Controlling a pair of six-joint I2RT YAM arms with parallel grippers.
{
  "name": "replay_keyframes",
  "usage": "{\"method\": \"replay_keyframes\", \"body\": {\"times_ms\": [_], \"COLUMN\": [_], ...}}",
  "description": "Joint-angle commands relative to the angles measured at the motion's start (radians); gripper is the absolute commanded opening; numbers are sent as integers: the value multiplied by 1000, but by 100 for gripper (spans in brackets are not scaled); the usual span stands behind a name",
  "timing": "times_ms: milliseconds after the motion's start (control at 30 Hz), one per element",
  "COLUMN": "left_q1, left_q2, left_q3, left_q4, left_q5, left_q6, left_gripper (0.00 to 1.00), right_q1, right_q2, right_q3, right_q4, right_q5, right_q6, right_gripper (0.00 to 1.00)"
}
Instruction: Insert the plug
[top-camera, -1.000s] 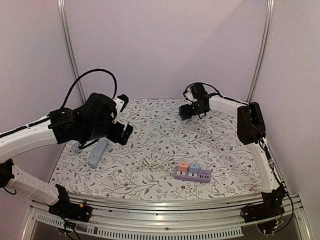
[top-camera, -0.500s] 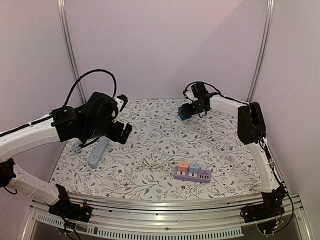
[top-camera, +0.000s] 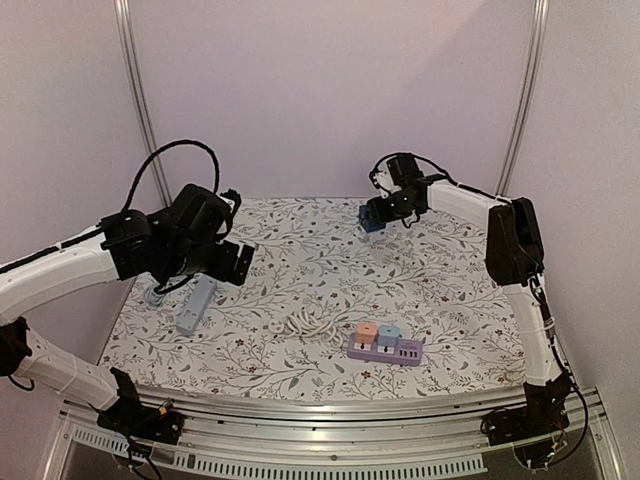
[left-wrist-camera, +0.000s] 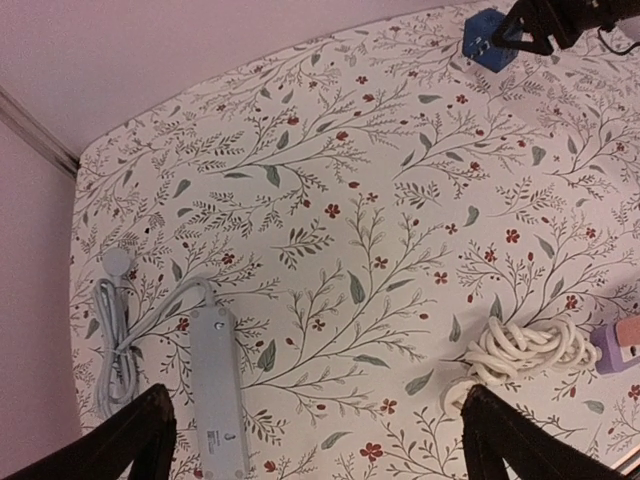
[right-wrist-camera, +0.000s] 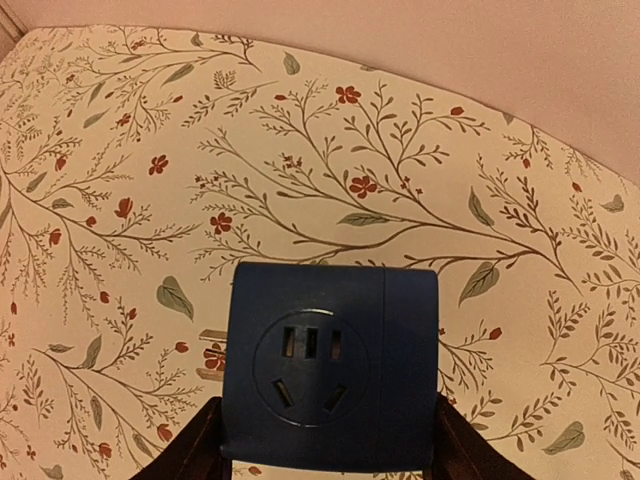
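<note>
The plug (right-wrist-camera: 330, 365) is a dark blue cube with a round socket face turned toward the right wrist camera. My right gripper (right-wrist-camera: 328, 440) is shut on its two sides, over the far middle of the flowered table. From above, the plug (top-camera: 371, 219) sits at the tip of my right gripper (top-camera: 385, 212). It also shows at the top right of the left wrist view, plug (left-wrist-camera: 489, 38). My left gripper (left-wrist-camera: 318, 430) hangs wide open above the table with nothing between its fingers, the left gripper (top-camera: 235, 262) high above a grey-white power strip (top-camera: 196, 305).
A purple power strip (top-camera: 385, 348) with a pink and a blue adapter plugged in lies at the front middle-right. A coiled white cable (top-camera: 308, 325) lies left of it. The grey-white strip (left-wrist-camera: 220, 390) has its own cable bundle (left-wrist-camera: 115, 345) beside it.
My right gripper has closed onto the blue plug and raised it slightly toward the back. The left arm has shifted a little to the left, still open.
</note>
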Motion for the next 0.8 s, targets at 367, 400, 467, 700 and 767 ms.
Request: {"method": "replay_keyframes", "body": {"times_ms": [367, 400, 467, 700, 767], "left_q1": [121, 127, 136, 165, 172], "left_q2": [-11, -11, -15, -33, -31], "left_q3": [-45, -50, -62, -98, -106], "left_q4": [-86, -84, -71, -21, -16], "left_q5": [33, 36, 40, 76, 87], "left_q6": [-139, -145, -154, -177, -175], "left_gripper": [99, 99, 100, 99, 99], "right_q1": [28, 30, 33, 41, 43], "right_q2": [-418, -442, -488, -605, -628], "right_q3": [-204, -236, -278, -403, -430], "right_q4": [32, 33, 36, 42, 39], "right_q5": [5, 6, 10, 23, 24], "right_q6": [3, 5, 12, 28, 32], "right_gripper": [25, 25, 25, 25, 25]}}
